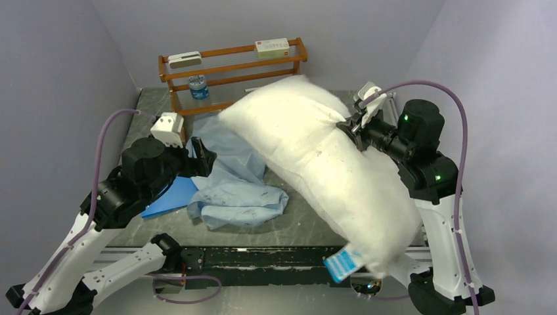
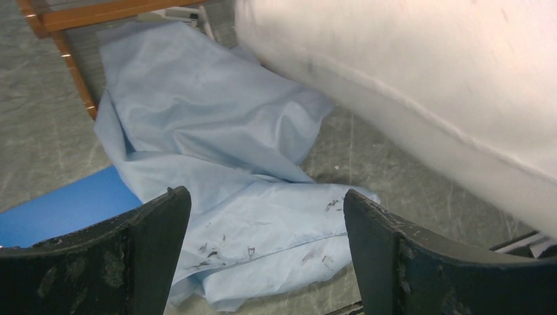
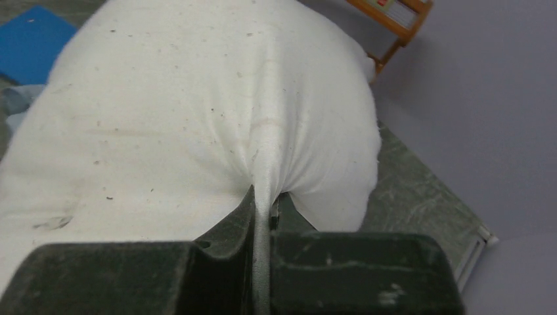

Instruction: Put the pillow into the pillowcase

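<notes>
The pillow (image 1: 322,164) is a big plump white cushion, lifted and tilted across the table's right half, its low end hanging over the near edge. My right gripper (image 1: 347,126) is shut on a pinch of the pillow's fabric (image 3: 263,197) along its right side. The light-blue pillowcase (image 1: 230,177) lies crumpled on the table at centre left, partly under the pillow. My left gripper (image 1: 203,159) is open and empty, hovering over the pillowcase's left edge. In the left wrist view the pillowcase (image 2: 217,151) lies between and beyond my spread fingers (image 2: 157,223), with the pillow (image 2: 427,72) at upper right.
A flat bright-blue rectangle (image 1: 169,197) lies under my left arm, beside the pillowcase. A wooden rack (image 1: 230,65) stands at the back with a box, a white item and a small jar. A blue-white label hangs at the table's near edge from the pillow's low end.
</notes>
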You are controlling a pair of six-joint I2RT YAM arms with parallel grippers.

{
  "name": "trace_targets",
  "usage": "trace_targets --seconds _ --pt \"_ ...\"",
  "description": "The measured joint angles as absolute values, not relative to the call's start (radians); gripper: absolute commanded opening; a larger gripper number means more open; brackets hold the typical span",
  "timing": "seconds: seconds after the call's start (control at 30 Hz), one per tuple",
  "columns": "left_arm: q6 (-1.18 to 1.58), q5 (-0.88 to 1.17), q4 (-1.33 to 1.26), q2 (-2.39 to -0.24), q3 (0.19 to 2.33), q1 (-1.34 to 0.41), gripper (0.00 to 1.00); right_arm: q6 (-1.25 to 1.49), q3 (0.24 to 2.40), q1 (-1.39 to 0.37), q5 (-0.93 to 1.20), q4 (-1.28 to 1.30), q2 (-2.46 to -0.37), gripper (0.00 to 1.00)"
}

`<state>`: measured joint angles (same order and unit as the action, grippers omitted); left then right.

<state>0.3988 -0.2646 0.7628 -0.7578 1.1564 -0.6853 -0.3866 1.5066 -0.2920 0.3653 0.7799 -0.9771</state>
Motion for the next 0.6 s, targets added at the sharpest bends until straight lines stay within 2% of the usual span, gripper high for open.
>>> trace_targets --seconds 0.27,0.6 --pt "0.397 -0.366 0.803 -0.726 1.203 -0.685 0.92 -0.447 1.427 -0.294 0.558 0.815 -0.955 0.0" --pt "0.389 -0.386 0.819 -0.727 1.197 -0.685 0.91 -0.487 1.254 -0.294 0.532 0.798 -1.024 0.0"
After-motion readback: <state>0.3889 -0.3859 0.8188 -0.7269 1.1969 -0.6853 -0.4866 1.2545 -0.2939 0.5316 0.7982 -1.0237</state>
